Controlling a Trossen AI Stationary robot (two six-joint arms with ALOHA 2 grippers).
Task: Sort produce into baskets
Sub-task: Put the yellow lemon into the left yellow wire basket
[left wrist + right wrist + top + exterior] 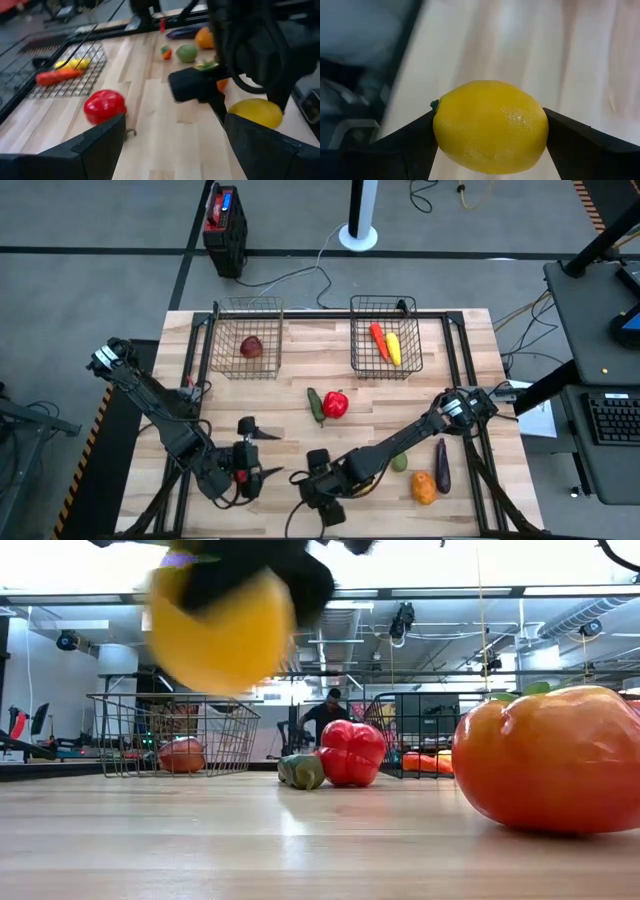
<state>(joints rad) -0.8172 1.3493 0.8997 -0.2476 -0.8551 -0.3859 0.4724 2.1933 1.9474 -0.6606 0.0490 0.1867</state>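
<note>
My right gripper (490, 131) clasps a lemon (490, 127), lifted off the table's (300, 410) near edge. My left gripper (262, 452) waits just left, fingers spread, holding nothing.

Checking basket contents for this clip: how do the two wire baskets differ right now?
The left basket holds a single dark red round piece; the right basket holds two long pieces, an orange-red one and a yellow one, lying side by side. Both are alike dark wire-mesh rectangles standing at the table's far edge.
</note>
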